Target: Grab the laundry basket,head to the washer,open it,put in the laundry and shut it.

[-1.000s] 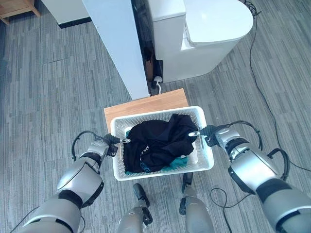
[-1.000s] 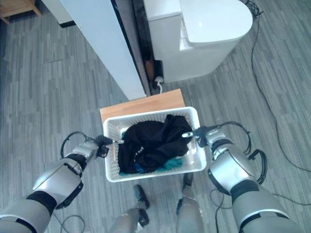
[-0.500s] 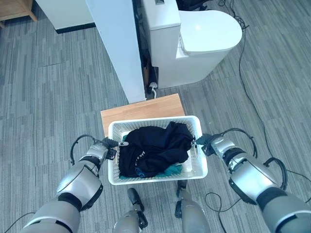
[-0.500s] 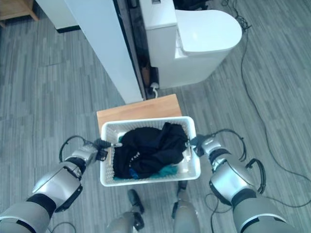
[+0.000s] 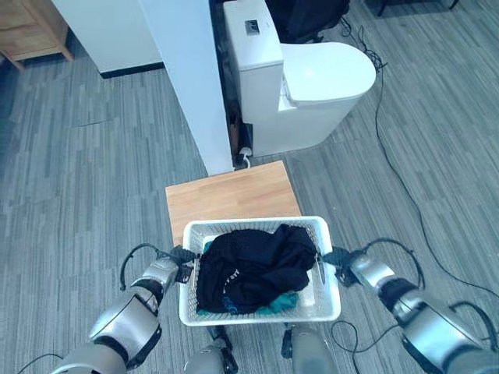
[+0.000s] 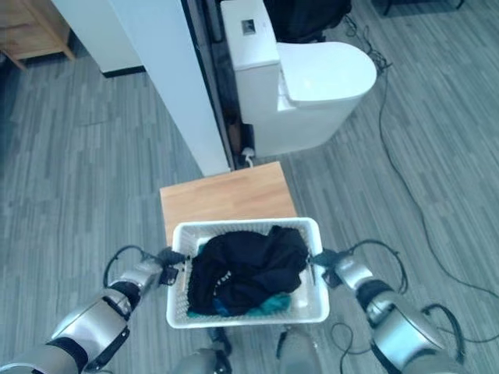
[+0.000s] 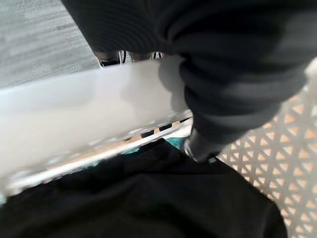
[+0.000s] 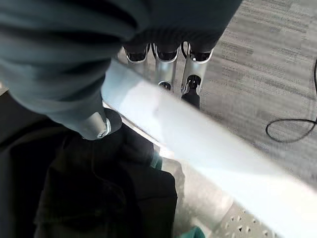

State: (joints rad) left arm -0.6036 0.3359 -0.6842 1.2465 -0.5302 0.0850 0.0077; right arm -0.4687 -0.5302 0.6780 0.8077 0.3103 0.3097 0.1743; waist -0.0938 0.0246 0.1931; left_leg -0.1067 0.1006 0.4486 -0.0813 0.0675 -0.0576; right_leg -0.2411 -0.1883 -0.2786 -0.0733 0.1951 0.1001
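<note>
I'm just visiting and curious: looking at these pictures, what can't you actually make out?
- What lies under the black garment in the laundry basket: in the eye views just a bit of teal cloth peeks out.
- Left hand fingers, left wrist view: behind the basket rim.
- Wooden table, near part: under the basket.
</note>
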